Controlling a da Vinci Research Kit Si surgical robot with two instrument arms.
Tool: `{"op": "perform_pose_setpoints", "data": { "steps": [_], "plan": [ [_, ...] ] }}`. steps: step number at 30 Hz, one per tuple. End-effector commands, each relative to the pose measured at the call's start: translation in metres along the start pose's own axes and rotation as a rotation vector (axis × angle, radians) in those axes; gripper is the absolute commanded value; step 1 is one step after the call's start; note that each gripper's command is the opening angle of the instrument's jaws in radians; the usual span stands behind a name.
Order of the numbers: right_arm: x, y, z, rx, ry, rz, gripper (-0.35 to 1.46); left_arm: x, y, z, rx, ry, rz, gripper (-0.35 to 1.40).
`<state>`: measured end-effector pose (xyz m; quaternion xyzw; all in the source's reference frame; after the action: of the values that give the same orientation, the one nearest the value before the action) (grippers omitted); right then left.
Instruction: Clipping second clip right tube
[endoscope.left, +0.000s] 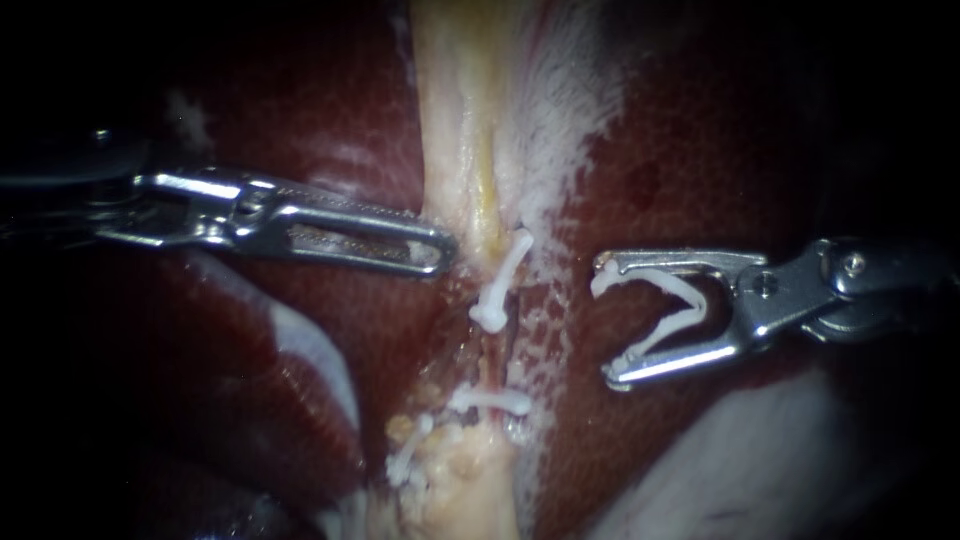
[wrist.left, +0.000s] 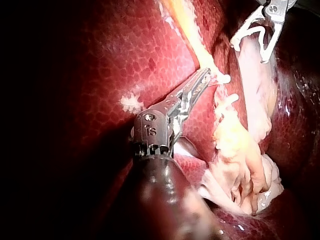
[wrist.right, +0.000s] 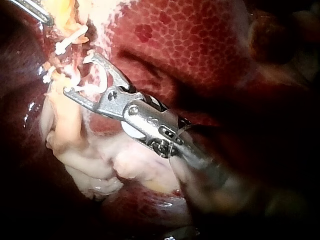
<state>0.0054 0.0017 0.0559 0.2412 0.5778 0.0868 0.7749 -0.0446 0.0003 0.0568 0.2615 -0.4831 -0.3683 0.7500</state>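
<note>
**A:** The left instrument (endoscope.left: 435, 255) comes in nearly level from the left, dipping a touch toward its tip. Its long slotted jaws are pressed together, and I can see nothing caught in them.

**B:** The tip sits right at the edge of the pale strip of tissue (endoscope.left: 455, 120) that runs down over the liver (endoscope.left: 330, 120), just left of the upper clip (endoscope.left: 500, 280).

**A:** The right instrument (endoscope.left: 606, 322) reaches in from the right. Its jaws are spread in a wide V, with the mouth facing the middle.

**B:** Both jaws bear on a loaded clip (endoscope.left: 660, 335). It's white and open, with one leg lying along the inside of each jaw.

**A:** And the tube?

**B:** The thin reddish tube (endoscope.left: 492, 355) is dead centre. The upper clip slants across it and the lower clip (endoscope.left: 490, 401) lies crosswise below. The loaded clip stands apart from it, over the liver on the right instrument's side. A third clip (endoscope.left: 408, 460) sits in the yellowish tissue lower down.
</note>
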Motion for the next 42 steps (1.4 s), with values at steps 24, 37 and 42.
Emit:
{"op": "perform_pose_setpoints", "data": {
  "steps": [24,37,42],
  "plan": [
    [-0.0064,-0.0007,0.0074,0.011,-0.008,0.122,0.6,-0.0042,-0.0057,-0.0059,0.005,-0.031,-0.02,-0.28],
    [-0.0069,-0.0008,0.0118,0.048,-0.015,0.142,0.6,-0.0054,-0.007,-0.0083,0.0,-0.055,-0.017,-0.28],
    [-0.0075,-0.0009,0.0134,0.056,-0.018,0.153,0.6,-0.0059,-0.007,-0.0092,-0.008,-0.063,-0.02,-0.28]
  ]
}}
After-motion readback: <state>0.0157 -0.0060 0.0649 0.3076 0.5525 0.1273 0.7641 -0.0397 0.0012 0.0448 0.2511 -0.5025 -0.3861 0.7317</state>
